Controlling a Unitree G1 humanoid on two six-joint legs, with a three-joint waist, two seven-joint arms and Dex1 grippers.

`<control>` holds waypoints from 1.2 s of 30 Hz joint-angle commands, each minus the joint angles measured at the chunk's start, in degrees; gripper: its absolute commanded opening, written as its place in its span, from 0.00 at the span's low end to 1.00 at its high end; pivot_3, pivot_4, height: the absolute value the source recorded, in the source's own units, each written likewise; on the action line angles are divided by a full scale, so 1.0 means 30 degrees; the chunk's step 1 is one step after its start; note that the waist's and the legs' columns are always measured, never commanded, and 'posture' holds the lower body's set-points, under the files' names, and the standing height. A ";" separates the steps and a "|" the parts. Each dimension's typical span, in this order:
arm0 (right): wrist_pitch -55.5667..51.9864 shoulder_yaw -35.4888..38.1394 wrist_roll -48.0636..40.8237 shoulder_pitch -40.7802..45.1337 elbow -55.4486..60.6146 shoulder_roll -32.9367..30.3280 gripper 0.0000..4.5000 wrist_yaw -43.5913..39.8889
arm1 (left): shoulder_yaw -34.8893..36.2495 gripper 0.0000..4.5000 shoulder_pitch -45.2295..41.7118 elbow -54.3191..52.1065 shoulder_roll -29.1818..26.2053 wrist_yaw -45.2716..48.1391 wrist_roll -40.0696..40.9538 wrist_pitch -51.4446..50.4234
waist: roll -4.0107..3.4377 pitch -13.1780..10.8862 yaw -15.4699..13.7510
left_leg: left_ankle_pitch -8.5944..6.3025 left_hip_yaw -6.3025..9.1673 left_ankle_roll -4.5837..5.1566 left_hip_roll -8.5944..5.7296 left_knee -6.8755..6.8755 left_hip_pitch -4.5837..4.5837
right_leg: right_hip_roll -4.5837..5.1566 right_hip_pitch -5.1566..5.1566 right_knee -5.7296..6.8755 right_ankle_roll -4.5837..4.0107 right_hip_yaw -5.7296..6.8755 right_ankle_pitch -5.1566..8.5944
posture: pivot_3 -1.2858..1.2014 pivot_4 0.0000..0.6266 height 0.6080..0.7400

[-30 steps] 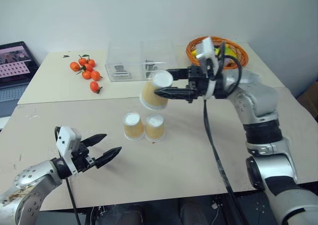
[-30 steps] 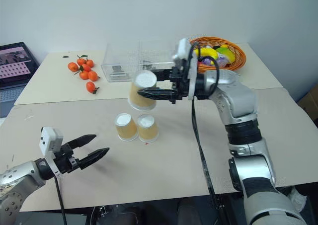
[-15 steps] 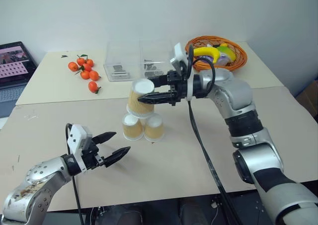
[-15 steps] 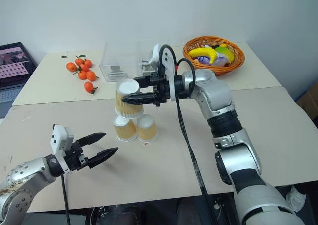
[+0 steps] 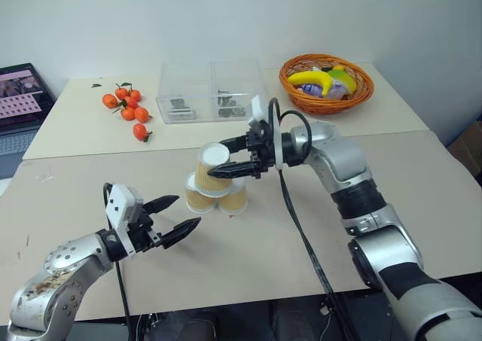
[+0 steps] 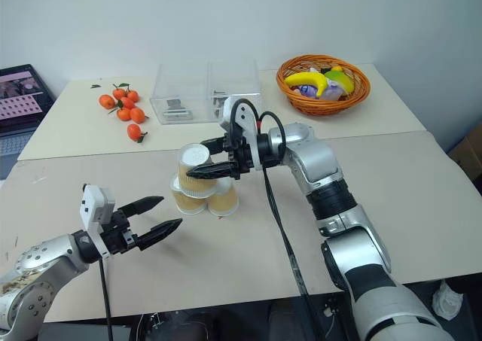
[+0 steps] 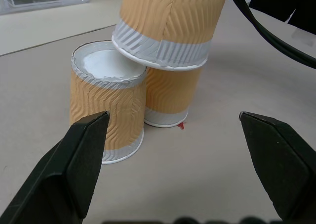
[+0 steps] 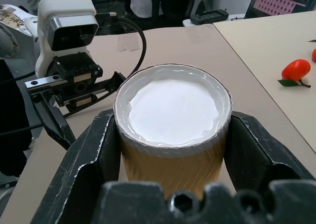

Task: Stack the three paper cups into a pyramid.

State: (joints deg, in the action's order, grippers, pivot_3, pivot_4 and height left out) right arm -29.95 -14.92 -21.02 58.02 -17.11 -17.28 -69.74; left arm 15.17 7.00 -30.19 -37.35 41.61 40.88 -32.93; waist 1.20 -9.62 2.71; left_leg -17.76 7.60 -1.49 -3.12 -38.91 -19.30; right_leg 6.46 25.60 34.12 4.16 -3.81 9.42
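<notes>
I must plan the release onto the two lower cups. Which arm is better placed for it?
The right. Its claw is shut on the top cup, directly over the two lower cups. The left claw is open, apart from them.

Left gripper (image 7: 173, 150) jaws spread wide; between and beyond them two upturned paper cups (image 7: 111, 98) stand touching on the desk (image 7: 197, 159); a tilted third cup (image 7: 170, 23) rests on their white bases.
</notes>
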 commanded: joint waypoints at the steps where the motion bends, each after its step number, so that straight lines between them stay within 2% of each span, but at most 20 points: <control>1: 0.0768 0.0567 0.0072 0.1005 -0.0167 0.0159 0.62 -0.0118 | 0.0132 1.00 -0.0202 -0.0599 0.0039 -0.0116 0.0402 -0.0018 | 0.0000 0.0000 0.0006 | 0.0000 0.0000 0.0000 0.0000 0.0000 -0.0001 | 0.0000 0.0003 -0.0001 0.0000 0.0000 0.0000 | 0.52 0.24 0.93; 7: 0.1502 0.0450 0.0344 0.1121 -0.0964 0.0321 0.62 -0.0268 | 0.0095 1.00 -0.0128 -0.0771 0.0172 -0.0301 0.0477 -0.0085 | 0.0000 0.0000 0.0019 | -0.0002 -0.0002 -0.0003 0.0003 0.0005 0.0001 | -0.0003 0.0007 0.0000 -0.0001 -0.0001 -0.0001 | 0.52 0.24 0.93; 9: 0.1972 0.0526 0.0693 0.1195 -0.1470 0.0346 0.82 0.0050 | 0.0100 1.00 -0.0039 -0.0839 0.0234 -0.0375 0.0465 -0.0079 | 0.0000 0.0000 0.0011 | -0.0001 -0.0002 -0.0005 0.0002 0.0004 -0.0001 | -0.0003 0.0008 0.0000 -0.0002 0.0000 -0.0002 | 0.52 0.24 0.93; 10: 0.2128 0.0568 0.0911 0.1261 -0.1705 0.0345 0.85 0.0316 | 0.0100 1.00 -0.0013 -0.0875 0.0245 -0.0394 0.0478 -0.0081 | 0.0000 0.0000 0.0009 | -0.0001 -0.0002 -0.0005 0.0003 0.0004 0.0000 | -0.0002 0.0007 0.0000 -0.0002 0.0000 -0.0002 | 0.52 0.24 0.93; 12: 0.2141 0.0679 0.0907 0.1267 -0.1690 0.0200 0.99 0.0166 | 0.0091 1.00 0.0008 -0.0916 0.0237 -0.0448 0.0519 -0.0086 | 0.0000 0.0000 0.0016 | -0.0001 -0.0002 -0.0006 0.0002 0.0003 0.0000 | -0.0003 0.0009 0.0000 -0.0003 0.0000 -0.0002 | 0.52 0.24 0.93; 18: 0.0898 0.1337 0.0108 0.1022 -0.0714 -0.0788 0.99 -0.0579 | 0.0047 1.00 -0.0104 -0.0813 0.0227 -0.0473 0.0640 -0.0079 | 0.0000 0.0000 -0.0005 | -0.0001 -0.0003 -0.0007 0.0002 0.0005 -0.0015 | -0.0002 0.0029 0.0000 -0.0005 0.0000 -0.0003 | 0.52 0.24 0.93; 26: -0.1326 0.3242 -0.1916 -0.0225 0.1763 -0.3138 0.99 -0.1477 | 0.0118 1.00 -0.0646 -0.0167 0.0295 -0.0395 0.1178 -0.0238 | 0.0002 0.0000 -0.0043 | -0.0003 -0.0008 -0.0007 0.0005 0.0005 -0.0018 | -0.0003 0.0027 -0.0002 -0.0004 0.0000 -0.0003 | 0.52 0.24 0.93; 31: -0.2046 0.4859 -0.2538 -0.1646 0.2624 -0.4669 0.99 -0.0666 | 0.1852 1.00 -0.0416 0.0552 0.0384 -0.0828 0.2007 -0.0351 | 0.0002 0.0000 -0.0019 | -0.0003 -0.0017 -0.0006 0.0005 0.0004 -0.0017 | -0.0001 0.0023 -0.0002 -0.0006 0.0000 -0.0005 | 0.52 0.24 0.93; 36: -0.0422 0.7292 -0.1744 -0.4995 0.3386 -0.5772 0.99 0.2269 | 0.4704 1.00 0.1002 0.1307 0.1275 -0.2938 0.1841 -0.0043 | 0.0005 0.0001 -0.0068 | -0.0005 -0.0028 -0.0003 0.0012 0.0008 -0.0015 | 0.0001 0.0014 -0.0012 -0.0005 0.0000 -0.0004 | 0.52 0.24 0.93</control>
State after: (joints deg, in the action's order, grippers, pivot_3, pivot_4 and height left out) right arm -33.23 3.00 -26.03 44.82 -9.69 -33.49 -66.48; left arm 25.28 9.13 -26.44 -34.46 35.38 45.40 -33.84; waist 1.22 -9.62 2.51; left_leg -17.78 7.50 -1.50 -3.08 -38.89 -19.34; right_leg 6.47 25.65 34.08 4.15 -3.81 9.41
